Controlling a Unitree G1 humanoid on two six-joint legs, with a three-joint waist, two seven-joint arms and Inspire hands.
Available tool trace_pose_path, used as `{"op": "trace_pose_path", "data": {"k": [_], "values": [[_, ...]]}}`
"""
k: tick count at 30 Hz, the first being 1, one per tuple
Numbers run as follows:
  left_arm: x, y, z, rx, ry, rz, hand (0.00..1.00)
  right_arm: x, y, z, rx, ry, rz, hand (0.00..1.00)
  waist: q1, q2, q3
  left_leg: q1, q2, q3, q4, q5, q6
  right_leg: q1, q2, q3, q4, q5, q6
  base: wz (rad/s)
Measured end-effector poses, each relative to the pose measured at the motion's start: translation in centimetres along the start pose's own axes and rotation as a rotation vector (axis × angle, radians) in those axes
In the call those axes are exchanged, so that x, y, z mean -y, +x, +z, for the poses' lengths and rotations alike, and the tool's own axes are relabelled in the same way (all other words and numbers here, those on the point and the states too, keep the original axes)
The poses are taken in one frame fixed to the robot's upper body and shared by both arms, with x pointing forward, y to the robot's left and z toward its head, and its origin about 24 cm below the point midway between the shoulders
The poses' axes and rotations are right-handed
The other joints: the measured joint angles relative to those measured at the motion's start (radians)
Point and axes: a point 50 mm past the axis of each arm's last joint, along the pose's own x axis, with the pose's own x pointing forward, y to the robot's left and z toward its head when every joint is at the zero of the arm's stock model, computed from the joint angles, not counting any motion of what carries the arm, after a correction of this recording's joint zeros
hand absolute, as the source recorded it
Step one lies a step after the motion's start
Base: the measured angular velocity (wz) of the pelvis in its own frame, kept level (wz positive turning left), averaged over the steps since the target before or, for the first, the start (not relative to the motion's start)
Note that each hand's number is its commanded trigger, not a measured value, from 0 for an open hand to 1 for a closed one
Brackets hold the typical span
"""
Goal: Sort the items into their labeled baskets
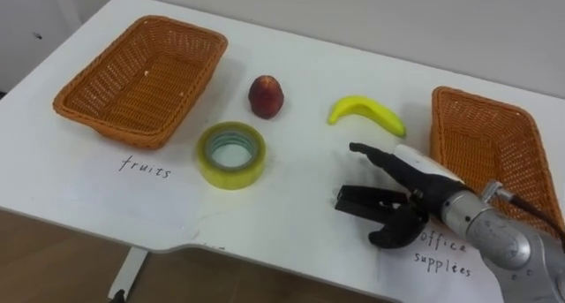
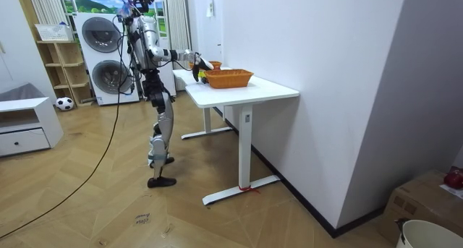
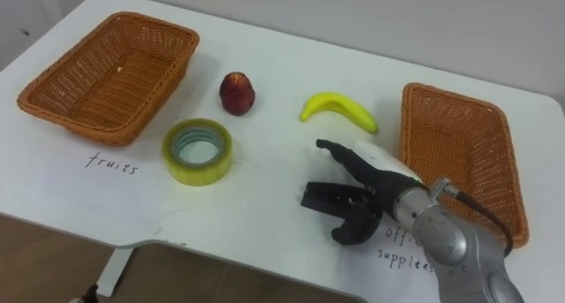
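I stand at the long side of the white table (image 1: pixel 291 64) that lies on the room view's left, with one arm out over the top. On the table the biggest things are two woven baskets. The left basket (image 1: pixel 106 126) sits well off to the left of my right hand (image 1: pixel 415 175) and farther from me, and there is no fruit or stationery in it. The right basket (image 1: pixel 481 135) lies just to the right of the hand, close by the wrist, and what I can see of its inside is bare too.

The right hand hangs low over the near right part of the table. Its fingers (image 1: pixel 375 153) are stretched out and spread towards the left, the thumb is bent beneath them, and I make out nothing held in it.

All the pieces to be sorted are on the tabletop, outside the baskets. The roll of yellow tape (image 1: pixel 231 175) lies flat to the left of the fingertips, apart from them. The banana (image 1: pixel 366 111) lies just beyond the hand, on its far side. The red fruit (image 1: pixel 266 96), an apple or a peach, sits beyond the tape, farther left of the hand than the banana. A handwritten label (image 1: pixel 446 254) lies under the wrist, and another label (image 1: pixel 146 166) lies in front of the left basket.
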Motion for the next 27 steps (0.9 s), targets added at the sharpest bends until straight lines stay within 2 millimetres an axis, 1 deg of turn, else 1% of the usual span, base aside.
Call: {"op": "trace_pose_path", "data": {"k": [3,9,23,27], "values": [[0.10,-0.07,-0.15,-0.004,0.001,-0.003,0.00,-0.22,0.10,-0.03,-0.010,-0.009,0.007,0.00,0.001,-0.001,-0.0016,0.001,0.000,-0.001,0.001,0.000,0.000,0.003,0.000,0.000,0.000,0.000,0.000,0.00],[0.14,-0.10,-0.24,-0.006,0.002,-0.004,0.00,-0.77,0.37,0.00,-0.019,-0.029,0.033,0.00,0.003,-0.001,-0.0012,0.002,0.000,-0.001,0.001,0.000,0.000,0.003,0.000,0.001,0.000,0.000,0.000,0.00],[0.14,-0.09,-0.40,-0.025,0.010,-0.008,0.00,-0.69,0.53,-0.45,-0.062,-0.030,0.032,0.00,0.003,-0.001,-0.0014,-0.007,0.000,-0.002,0.002,0.000,0.000,-0.001,0.000,0.001,0.002,0.000,0.000,0.00],[-0.12,-0.06,-0.06,-0.023,0.030,0.004,0.00,-0.50,0.52,-0.84,-0.122,-0.075,0.020,0.00,0.003,-0.002,-0.0017,-0.007,0.000,-0.002,0.001,0.000,0.000,-0.001,0.000,-0.001,0.002,0.000,0.000,0.00]]}}
